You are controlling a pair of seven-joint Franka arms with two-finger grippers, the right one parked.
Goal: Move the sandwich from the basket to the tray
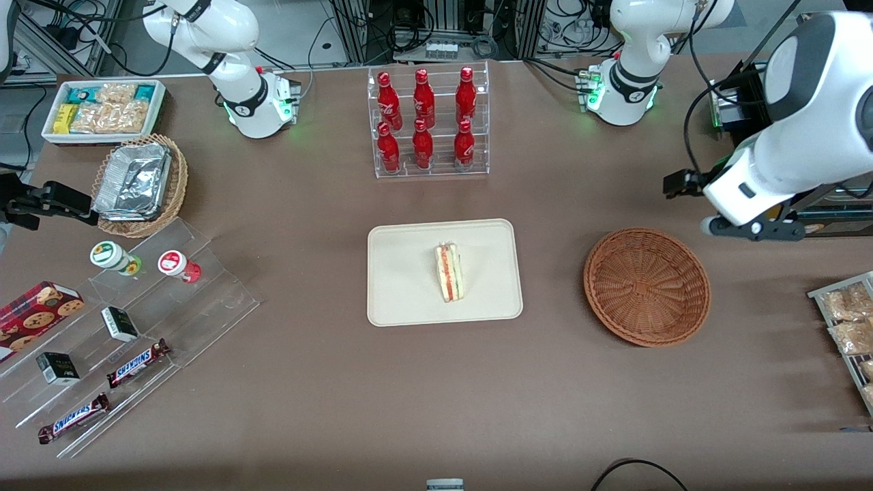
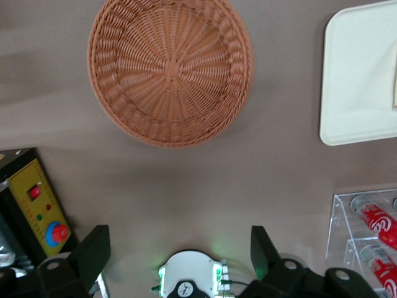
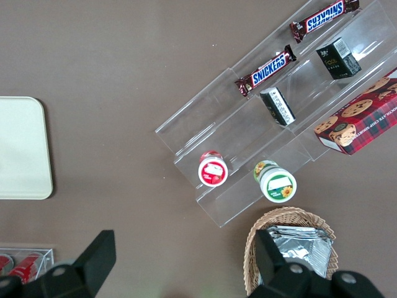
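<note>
Your end effector [image 2: 177, 254] hangs high with fingers spread, holding nothing, near the basket's [image 1: 646, 286] one o'clock. That basket sits bare; the sandwich [image 1: 449, 272] lies on the tray [image 1: 409, 286]. I'd call the placing not yet done.

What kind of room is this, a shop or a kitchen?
Probably a robot lab set up like a snack shop: cables and equipment racks, red bottles on display. The sandwich lies on the tray; the open gripper hangs above the table near the basket.
</note>
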